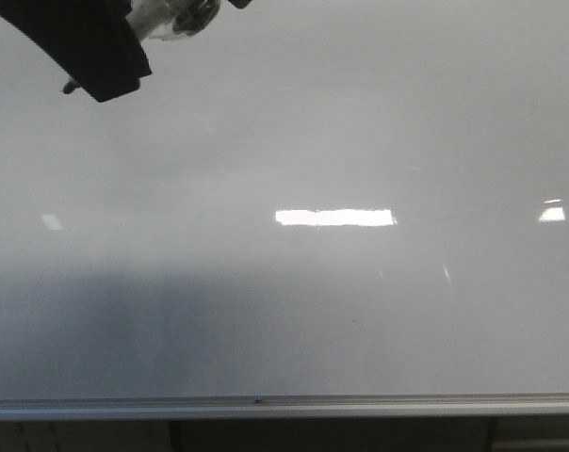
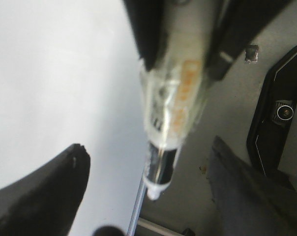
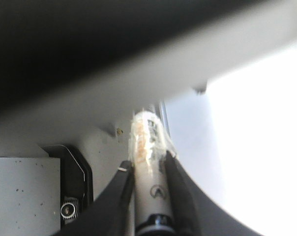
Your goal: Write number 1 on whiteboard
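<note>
Clearly, the whiteboard [image 1: 313,311] fills almost the whole front view, and its silver lower edge [image 1: 284,407] runs along 6 o'clock. A bright light reflection [image 1: 334,217] sits near the centre of the board. At 11 o'clock a dark arm part [image 1: 87,42] reaches in over the board with something clear beside it; I cannot tell from this view which arm it is. In the right wrist view, the right gripper [image 3: 147,163] is closed on a marker pen [image 3: 146,132], with one black finger pressing each side of the white barrel. In the left wrist view, the fingers of the left gripper [image 2: 147,147] stand wide apart. The end of the pen lies between them and touches neither finger [image 2: 50,191].
</note>
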Robot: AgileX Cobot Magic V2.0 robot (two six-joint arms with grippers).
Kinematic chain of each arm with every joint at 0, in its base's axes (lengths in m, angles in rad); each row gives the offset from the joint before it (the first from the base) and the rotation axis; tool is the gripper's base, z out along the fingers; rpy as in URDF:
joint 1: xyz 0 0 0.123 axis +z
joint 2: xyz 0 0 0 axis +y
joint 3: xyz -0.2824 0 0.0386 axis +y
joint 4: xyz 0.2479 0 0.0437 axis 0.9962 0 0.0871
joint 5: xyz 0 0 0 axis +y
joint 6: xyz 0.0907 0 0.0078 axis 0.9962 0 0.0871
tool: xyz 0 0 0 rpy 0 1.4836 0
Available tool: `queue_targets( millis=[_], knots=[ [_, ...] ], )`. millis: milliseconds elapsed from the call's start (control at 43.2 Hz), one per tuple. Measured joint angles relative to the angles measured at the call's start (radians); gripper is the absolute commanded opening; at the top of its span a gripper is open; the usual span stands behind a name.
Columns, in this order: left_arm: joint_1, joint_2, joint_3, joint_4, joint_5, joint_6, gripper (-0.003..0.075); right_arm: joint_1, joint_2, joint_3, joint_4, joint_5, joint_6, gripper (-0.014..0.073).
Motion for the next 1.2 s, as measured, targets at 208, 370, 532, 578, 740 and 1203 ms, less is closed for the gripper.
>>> queue_targets(
  millis=[208, 370, 532, 578, 740, 1203],
  knots=[
    [0.087, -0.08, 0.0, 0.0, 0.0, -0.082, 0.0514, -0.046, -0.069, 0.0, -0.161, 0.021, 0.152, 0.0002],
    [0.176, -0.166, 0.0, -0.004, 0.004, -0.216, 0.0514, -0.121, -0.166, 0.0, -0.332, 0.053, 0.365, 0.0002],
    [0.253, -0.254, 0.025, -0.004, 0.007, -0.322, 0.0514, -0.278, -0.252, 0.0, -0.4, 0.114, 0.604, 0.0002],
    [0.266, -0.275, 0.036, -0.004, 0.007, -0.34, 0.0514, -0.33, -0.271, 0.0, -0.405, 0.128, 0.648, 0.0002],
    [0.286, -0.339, 0.087, -0.006, 0.005, -0.364, 0.0514, -0.478, -0.337, 0.021, -0.413, 0.142, 0.753, 0.0002],
    [0.286, -0.369, 0.166, -0.006, -0.059, -0.39, 0.0514, -0.451, -0.55, 0.413, -0.421, 0.148, 0.719, 0.0002]
  ],
)
